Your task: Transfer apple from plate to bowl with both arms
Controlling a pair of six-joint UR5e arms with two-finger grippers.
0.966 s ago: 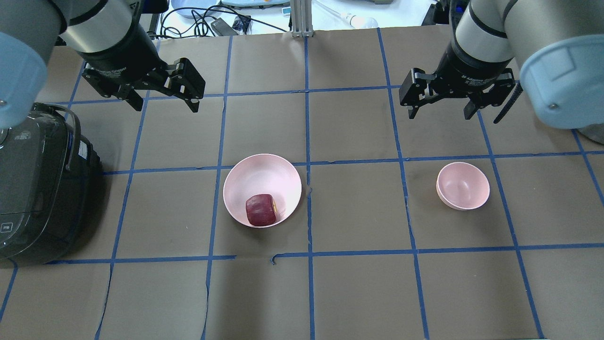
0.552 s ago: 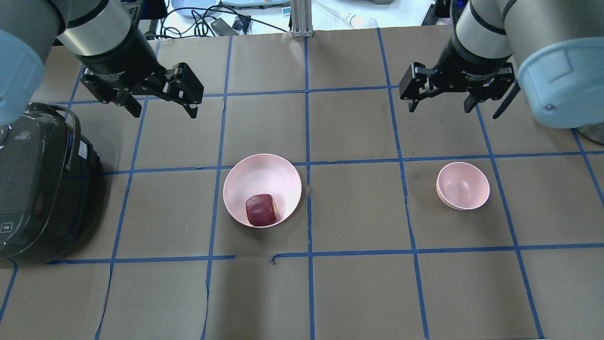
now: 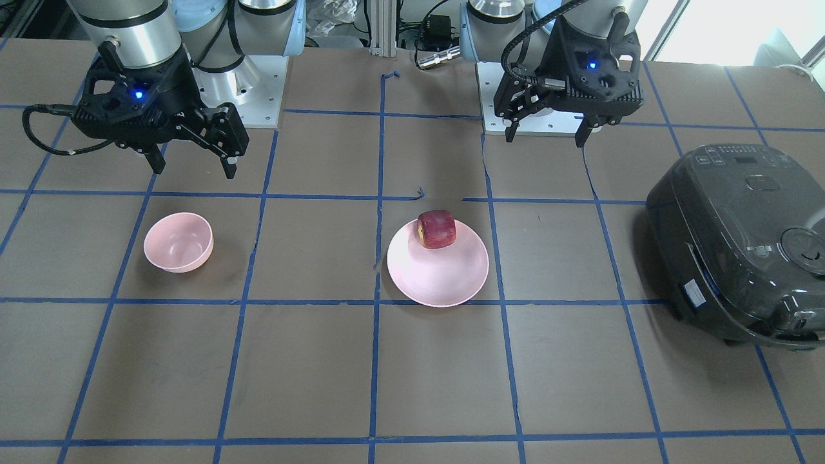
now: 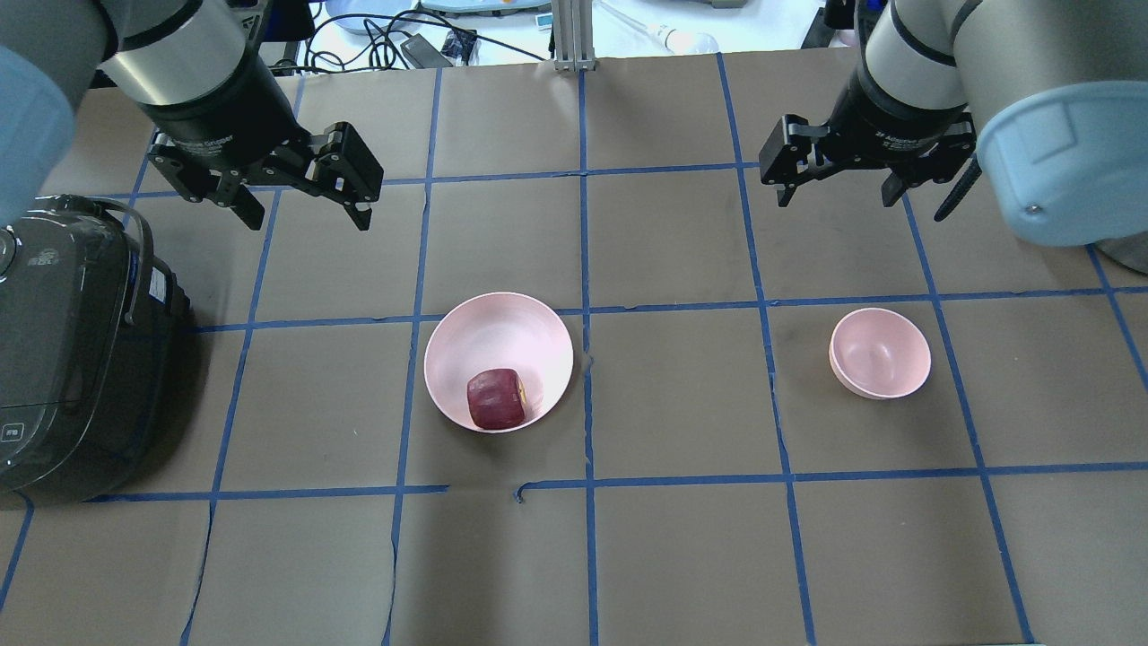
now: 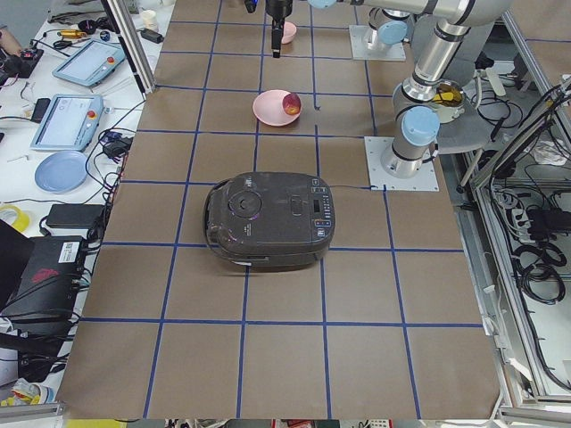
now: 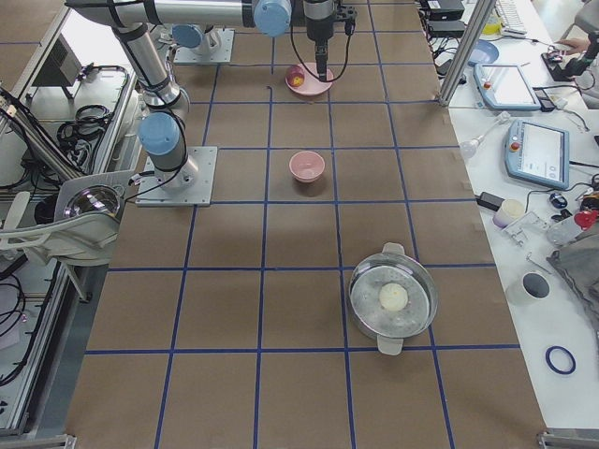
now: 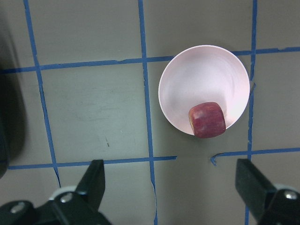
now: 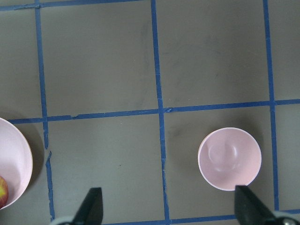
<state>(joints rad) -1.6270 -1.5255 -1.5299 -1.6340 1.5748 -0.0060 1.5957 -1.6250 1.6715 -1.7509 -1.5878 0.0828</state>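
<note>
The dark red apple [image 4: 495,398] lies on the near side of the wide pink plate [image 4: 493,336] at the table's middle. It also shows in the front view [image 3: 436,229] and the left wrist view [image 7: 207,120]. The small pink bowl [image 4: 879,353] stands empty to the right, and shows in the right wrist view [image 8: 229,158]. My left gripper [image 4: 308,220] hangs open and empty above the table, beyond and left of the plate. My right gripper [image 4: 838,199] hangs open and empty beyond the bowl.
A black rice cooker [image 4: 72,359] sits at the table's left edge, close to my left arm. A steel pot with a lid [image 6: 393,299] stands at the table's right end. Blue tape lines grid the brown table cover.
Both grippers have shifted slightly, the right one a little toward the far edge. Both stay open. The apple, plate and bowl have not moved.
</note>
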